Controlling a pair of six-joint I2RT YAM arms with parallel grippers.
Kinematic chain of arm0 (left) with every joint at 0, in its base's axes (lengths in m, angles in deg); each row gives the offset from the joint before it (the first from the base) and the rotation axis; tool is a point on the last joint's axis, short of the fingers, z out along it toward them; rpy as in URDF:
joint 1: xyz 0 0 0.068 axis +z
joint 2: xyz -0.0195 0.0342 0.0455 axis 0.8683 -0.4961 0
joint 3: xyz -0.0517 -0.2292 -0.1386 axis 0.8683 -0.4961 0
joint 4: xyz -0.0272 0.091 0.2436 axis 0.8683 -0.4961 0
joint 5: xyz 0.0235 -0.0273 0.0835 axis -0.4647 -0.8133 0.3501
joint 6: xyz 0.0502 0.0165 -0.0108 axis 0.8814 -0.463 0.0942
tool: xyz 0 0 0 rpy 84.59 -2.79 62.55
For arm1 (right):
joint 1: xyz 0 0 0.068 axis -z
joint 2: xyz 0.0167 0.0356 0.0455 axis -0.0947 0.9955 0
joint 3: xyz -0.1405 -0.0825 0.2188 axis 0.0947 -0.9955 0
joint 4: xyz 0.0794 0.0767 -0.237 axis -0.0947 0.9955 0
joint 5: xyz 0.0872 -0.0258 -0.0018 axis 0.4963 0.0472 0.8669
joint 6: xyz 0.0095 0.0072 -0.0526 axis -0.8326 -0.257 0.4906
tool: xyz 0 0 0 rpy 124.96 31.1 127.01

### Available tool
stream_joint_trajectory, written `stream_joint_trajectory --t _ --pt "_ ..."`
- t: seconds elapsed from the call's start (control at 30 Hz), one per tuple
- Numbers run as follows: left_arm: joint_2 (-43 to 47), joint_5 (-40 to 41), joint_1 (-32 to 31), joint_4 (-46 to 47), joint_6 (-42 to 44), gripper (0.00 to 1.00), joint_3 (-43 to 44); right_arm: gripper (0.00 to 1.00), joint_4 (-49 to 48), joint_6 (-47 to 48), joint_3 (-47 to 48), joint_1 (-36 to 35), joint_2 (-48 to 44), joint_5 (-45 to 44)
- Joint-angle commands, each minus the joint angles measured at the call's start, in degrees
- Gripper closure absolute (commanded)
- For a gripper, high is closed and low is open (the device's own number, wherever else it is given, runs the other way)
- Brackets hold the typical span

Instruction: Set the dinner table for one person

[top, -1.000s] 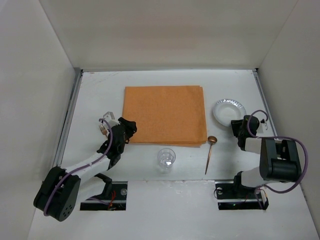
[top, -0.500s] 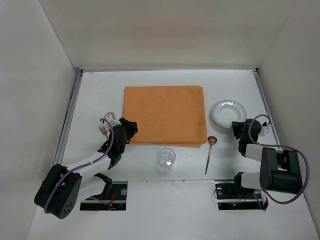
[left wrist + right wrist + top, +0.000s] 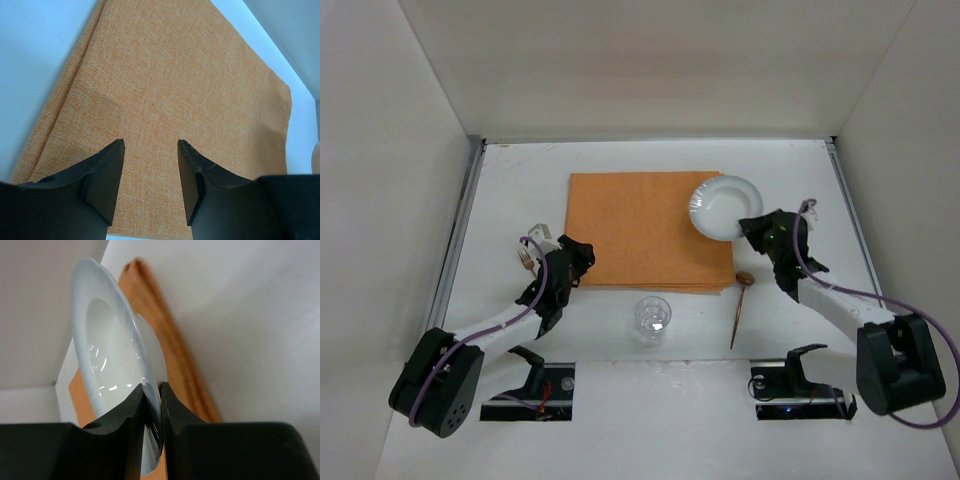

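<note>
right gripper (image 3: 152, 389) pinches plate (image 3: 720, 203) rim, carrying it above mat (image 3: 640, 230) right edge for placing | left gripper (image 3: 150, 146) parted, empty, over mat corner

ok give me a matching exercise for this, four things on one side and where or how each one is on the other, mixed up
1. plate
2. spoon
3. glass
4. left gripper

a. open, over the near left corner of the mat
b. clamped by its rim in the right gripper
c. lying on the table by the mat's near right corner
d. upright, just in front of the mat's near edge

Pairs: 1-b, 2-c, 3-d, 4-a
</note>
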Motion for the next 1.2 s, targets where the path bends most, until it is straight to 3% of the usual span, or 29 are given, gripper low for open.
stream_joint_trajectory --t 0.0,0.2,0.43,0.8,1.0,1.17 --pt "0.5 1.1 0.3 3.3 0.6 0.56 0.3 0.84 -5.2 0.9 9.6 -8.3 5.5 2.9" --pt "1.3 1.5 0.5 3.1 0.8 0.56 0.0 0.85 -10.0 -0.5 20.8 -17.6 21.3 7.0" --pt "1.4 1.7 0.1 3.1 1.1 0.56 0.0 0.85 -10.3 -2.8 29.0 -20.6 32.9 9.7" --pt "1.0 2.5 -1.4 3.1 1.6 0.56 0.4 0.83 -10.3 -6.1 31.6 -22.3 40.6 11.7" --pt "1.8 3.4 -1.6 2.9 1.7 0.56 0.2 0.82 -10.3 -6.7 30.1 -23.3 39.3 11.7" --pt "0.8 2.8 -1.5 2.9 1.3 0.56 0.4 0.71 -10.3 -6.9 29.9 -24.2 40.2 10.8"
